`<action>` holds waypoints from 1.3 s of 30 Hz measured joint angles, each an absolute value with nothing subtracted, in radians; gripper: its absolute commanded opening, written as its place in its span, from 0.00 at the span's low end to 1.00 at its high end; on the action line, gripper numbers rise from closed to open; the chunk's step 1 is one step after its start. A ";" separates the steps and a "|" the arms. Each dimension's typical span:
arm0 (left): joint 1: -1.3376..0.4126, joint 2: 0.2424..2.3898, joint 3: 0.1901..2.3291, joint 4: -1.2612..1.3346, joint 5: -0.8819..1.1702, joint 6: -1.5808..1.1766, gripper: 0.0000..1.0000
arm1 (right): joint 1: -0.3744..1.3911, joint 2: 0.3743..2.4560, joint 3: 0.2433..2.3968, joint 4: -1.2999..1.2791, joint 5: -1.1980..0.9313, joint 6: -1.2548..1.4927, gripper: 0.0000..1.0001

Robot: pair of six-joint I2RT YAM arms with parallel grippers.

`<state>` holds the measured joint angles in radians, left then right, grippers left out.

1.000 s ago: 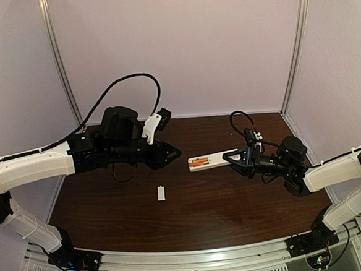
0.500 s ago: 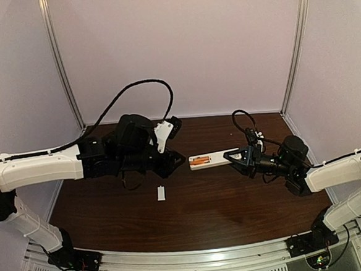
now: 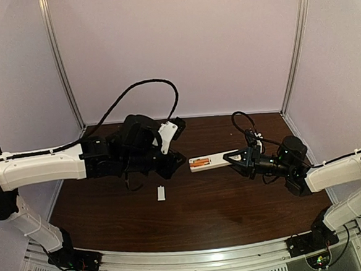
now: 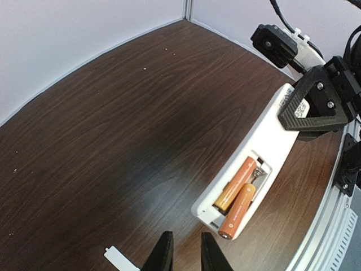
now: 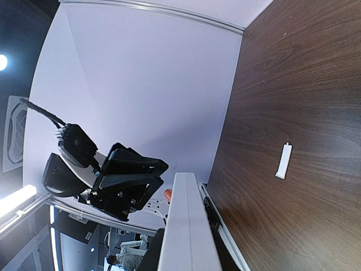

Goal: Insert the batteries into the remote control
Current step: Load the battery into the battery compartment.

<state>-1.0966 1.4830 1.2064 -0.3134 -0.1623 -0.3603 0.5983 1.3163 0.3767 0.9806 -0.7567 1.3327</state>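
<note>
The white remote control point(image 3: 210, 161) is held by one end in my right gripper point(image 3: 235, 158), which is shut on it. Its open battery bay faces up in the left wrist view point(image 4: 265, 147). Two orange batteries point(image 3: 199, 163) lie in the bay. One point(image 4: 237, 182) sits flat; the other point(image 4: 240, 209) lies slanted, its end poking past the remote's end. My left gripper point(image 3: 181, 163) is just left of that end, its fingertips point(image 4: 163, 255) nearly together with nothing between them. The right wrist view shows the remote's edge point(image 5: 186, 226).
The small white cover plate point(image 3: 161, 193) lies on the dark wooden table point(image 3: 204, 214) in front of the left gripper, also seen in the left wrist view point(image 4: 121, 259) and right wrist view point(image 5: 284, 160). White walls close the back and sides.
My left arm has moved right, bringing its gripper close to the remote's battery end. The right gripper and remote have barely moved.
</note>
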 measured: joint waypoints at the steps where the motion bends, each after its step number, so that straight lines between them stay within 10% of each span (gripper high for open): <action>1: -1.100 1.485 1.206 -0.314 -0.162 -0.357 0.19 | 0.598 1.316 0.377 0.980 -0.757 1.332 0.00; 39: -1.124 1.564 1.266 -0.351 -0.155 -0.305 0.26 | 0.601 1.301 0.377 0.961 -0.757 1.332 0.00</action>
<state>-1.1240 1.5639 1.2655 -0.3508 -0.1555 -0.3046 0.6010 1.3014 0.3767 0.9611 -0.7574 1.3315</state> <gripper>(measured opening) 0.243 0.179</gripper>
